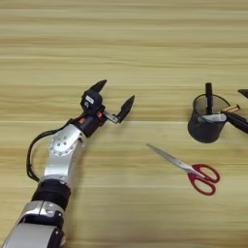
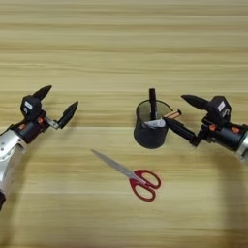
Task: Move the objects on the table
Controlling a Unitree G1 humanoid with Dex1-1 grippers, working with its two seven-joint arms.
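the table (image 1: 121, 29) fills the whole view, a light wooden top with grain stripes running left to right in paler and darker tan bands. the light is soft and even, leaving only faint, blurred shadows on the wood close under whatever stands over it. no wall, floor, window or other furniture shows at any edge of either view.

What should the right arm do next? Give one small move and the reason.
Probably close the right pincer on the pen cup's rim. Its fingers are spread and hold nothing, the lower one at the rim beside the screwdriver already in the cup. The scissors lie flat, untouched; the left pincer waits open.
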